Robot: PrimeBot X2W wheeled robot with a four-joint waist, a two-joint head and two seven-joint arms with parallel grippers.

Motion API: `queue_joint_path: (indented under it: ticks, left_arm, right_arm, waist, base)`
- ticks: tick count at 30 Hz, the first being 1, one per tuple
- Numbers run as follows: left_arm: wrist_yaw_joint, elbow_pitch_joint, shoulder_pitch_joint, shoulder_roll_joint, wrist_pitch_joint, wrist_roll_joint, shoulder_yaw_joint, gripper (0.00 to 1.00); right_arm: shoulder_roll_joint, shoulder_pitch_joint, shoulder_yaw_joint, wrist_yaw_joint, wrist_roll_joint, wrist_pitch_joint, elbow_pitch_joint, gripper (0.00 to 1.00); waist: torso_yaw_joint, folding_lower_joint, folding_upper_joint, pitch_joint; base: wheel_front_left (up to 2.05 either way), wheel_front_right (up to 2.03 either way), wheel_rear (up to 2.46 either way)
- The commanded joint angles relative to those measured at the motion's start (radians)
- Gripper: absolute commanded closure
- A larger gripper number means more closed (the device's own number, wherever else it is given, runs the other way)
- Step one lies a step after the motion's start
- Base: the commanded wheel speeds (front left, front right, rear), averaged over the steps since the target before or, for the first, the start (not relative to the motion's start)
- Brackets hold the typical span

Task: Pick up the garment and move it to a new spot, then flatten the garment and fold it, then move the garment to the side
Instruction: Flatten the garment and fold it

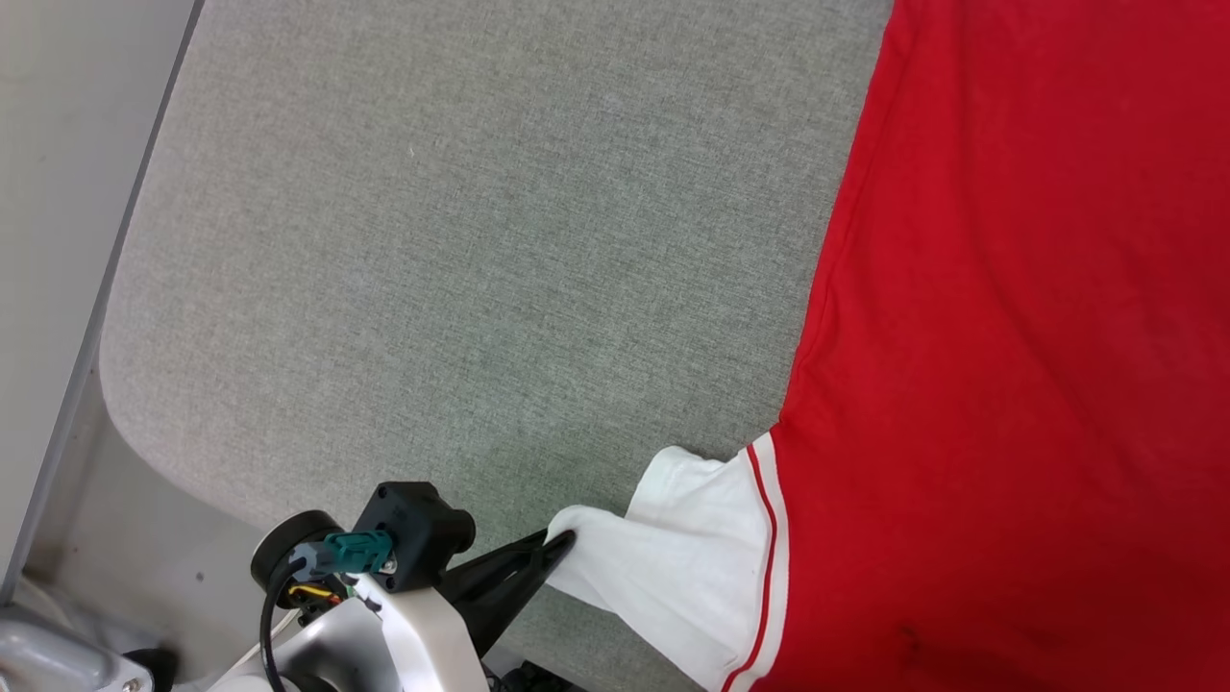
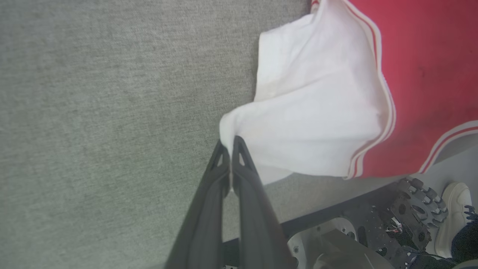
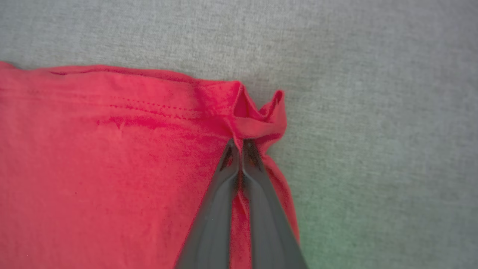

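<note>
The garment [image 1: 1009, 336], red with a white sleeve and red-white trim, lies spread on the grey table on the right of the head view. My left gripper [image 1: 562, 543] is shut on the tip of the white sleeve [image 2: 310, 112], pinching the cloth between its dark fingertips [image 2: 239, 149]. In the right wrist view my right gripper [image 3: 239, 144] is shut on a bunched corner of the red hem [image 3: 257, 116], which puckers up just beyond the fingers. Any lettering or number is hidden.
Grey fabric table top [image 1: 461, 240] stretches left and far of the garment. Its rounded left edge [image 1: 106, 365] meets a pale floor. Below the near table edge I see my wheeled base [image 2: 407, 213] and a person's white shoe [image 2: 453, 209].
</note>
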Motion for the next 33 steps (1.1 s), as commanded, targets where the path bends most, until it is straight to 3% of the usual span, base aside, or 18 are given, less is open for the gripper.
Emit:
queue_joint_path:
  ticks: [1,9,21,33]
  left_arm:
    - [0.004,0.004,-0.016,-0.001,-0.003,0.001,0.001,1.0]
    - [0.026,0.011,0.004,0.018,0.005,-0.007,0.018,1.0]
    - [0.079,0.048,0.064,0.052,0.027,-0.014,0.023,1.0]
    - [0.17,0.027,0.16,0.061,-0.007,-0.034,0.058,1.0]
  right_arm:
    - [0.013,0.062,0.006,-0.001,-0.001,0.014,0.036,1.0]
    - [0.011,0.113,0.025,-0.001,0.015,-0.039,0.059,1.0]
    - [0.046,0.324,0.028,-0.001,0.098,-0.088,0.055,1.0]
    - [0.072,0.609,0.032,-0.001,0.212,-0.086,-0.047,1.0]
  waist:
    - [-0.007,0.0,0.0001,-0.009]
    - [-0.068,0.0,0.0001,-0.099]
    - [-0.187,0.0,0.0001,-0.305]
    - [-0.307,0.0,0.0001,-0.474]
  base:
    - [0.0,0.0,0.0]
    - [0.0,0.0,0.0]
    - [0.0,0.0,0.0]
    - [0.0,0.0,0.0]
